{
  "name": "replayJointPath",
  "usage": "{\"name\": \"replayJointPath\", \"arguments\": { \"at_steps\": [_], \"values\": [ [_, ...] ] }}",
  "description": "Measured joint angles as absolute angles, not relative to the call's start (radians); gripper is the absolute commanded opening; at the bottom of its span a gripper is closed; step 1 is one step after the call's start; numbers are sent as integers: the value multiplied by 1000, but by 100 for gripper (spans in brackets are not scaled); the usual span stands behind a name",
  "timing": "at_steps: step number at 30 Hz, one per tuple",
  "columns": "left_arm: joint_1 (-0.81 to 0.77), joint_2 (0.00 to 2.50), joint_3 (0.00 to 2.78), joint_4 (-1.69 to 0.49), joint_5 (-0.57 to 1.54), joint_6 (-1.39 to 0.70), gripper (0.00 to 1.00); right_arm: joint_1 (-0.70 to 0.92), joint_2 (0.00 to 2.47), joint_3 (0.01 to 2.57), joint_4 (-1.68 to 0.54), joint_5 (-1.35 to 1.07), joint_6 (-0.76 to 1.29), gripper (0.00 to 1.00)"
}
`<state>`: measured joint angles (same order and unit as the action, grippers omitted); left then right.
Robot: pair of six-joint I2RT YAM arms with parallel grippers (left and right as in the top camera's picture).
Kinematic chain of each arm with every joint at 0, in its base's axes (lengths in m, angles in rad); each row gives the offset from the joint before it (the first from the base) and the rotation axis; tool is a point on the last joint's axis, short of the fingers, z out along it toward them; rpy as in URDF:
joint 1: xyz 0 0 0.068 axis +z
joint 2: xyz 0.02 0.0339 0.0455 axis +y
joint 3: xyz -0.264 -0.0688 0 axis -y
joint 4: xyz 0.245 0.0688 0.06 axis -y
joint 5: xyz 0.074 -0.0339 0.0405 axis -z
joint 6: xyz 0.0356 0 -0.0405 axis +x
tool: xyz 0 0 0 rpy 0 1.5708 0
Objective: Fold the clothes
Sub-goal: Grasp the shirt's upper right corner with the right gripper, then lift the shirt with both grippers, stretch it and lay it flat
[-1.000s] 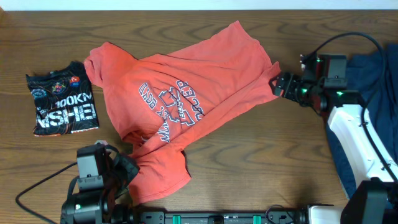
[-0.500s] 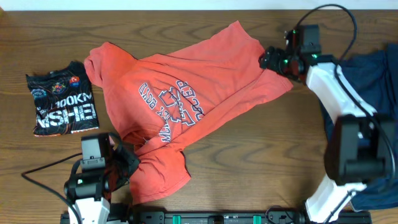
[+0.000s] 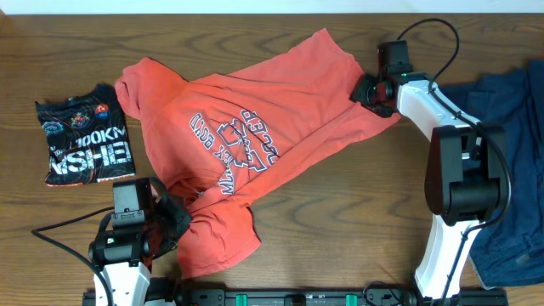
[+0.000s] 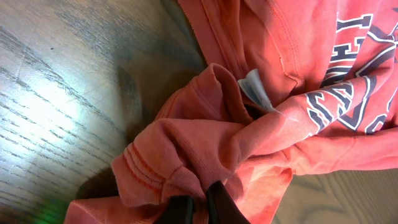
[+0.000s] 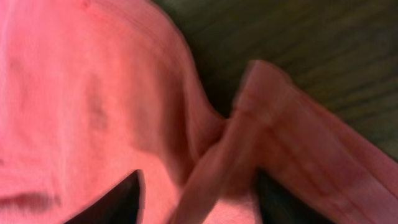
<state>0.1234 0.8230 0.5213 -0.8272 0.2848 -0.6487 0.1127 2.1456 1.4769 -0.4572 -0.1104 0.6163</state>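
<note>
The coral-red T-shirt [image 3: 255,110] lies crumpled across the middle of the table, lettering up. My left gripper [image 3: 176,223] is shut on a bunched hem of the T-shirt at its lower left; the left wrist view shows the jaws [image 4: 199,204] pinching the T-shirt fabric [image 4: 186,155]. My right gripper [image 3: 362,88] is at the shirt's right edge. In the right wrist view its fingers [image 5: 202,199] are spread apart with a raised fold of the shirt [image 5: 249,143] between them. A folded black printed shirt [image 3: 85,149] lies at the left. A navy-blue garment [image 3: 510,119] lies at the right.
The wooden table [image 3: 357,204] shows bare wood in front of the shirt. The right arm's cable [image 3: 433,34] loops above the arm at the back right. The navy garment hangs over the table's right edge.
My right gripper has moved left and toward the back, from beside the shirt's right edge onto it. My left gripper has shifted slightly down, still holding the hem.
</note>
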Motion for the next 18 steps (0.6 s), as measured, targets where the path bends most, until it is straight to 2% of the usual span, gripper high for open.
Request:
{"name": "replayJointPath", "arguments": {
  "at_steps": [4,12,18],
  "values": [
    [123,823,521,-826,285,-649,6,113,2148,1477,-459,-102,622,2],
    [123,823,521,-825,285,-649,6,94,2147,1478,-508,-101,631,1],
    [123,825,529,-783,324,-606,6,49,2091,1478,-629,-98,563,1]
  ]
}}
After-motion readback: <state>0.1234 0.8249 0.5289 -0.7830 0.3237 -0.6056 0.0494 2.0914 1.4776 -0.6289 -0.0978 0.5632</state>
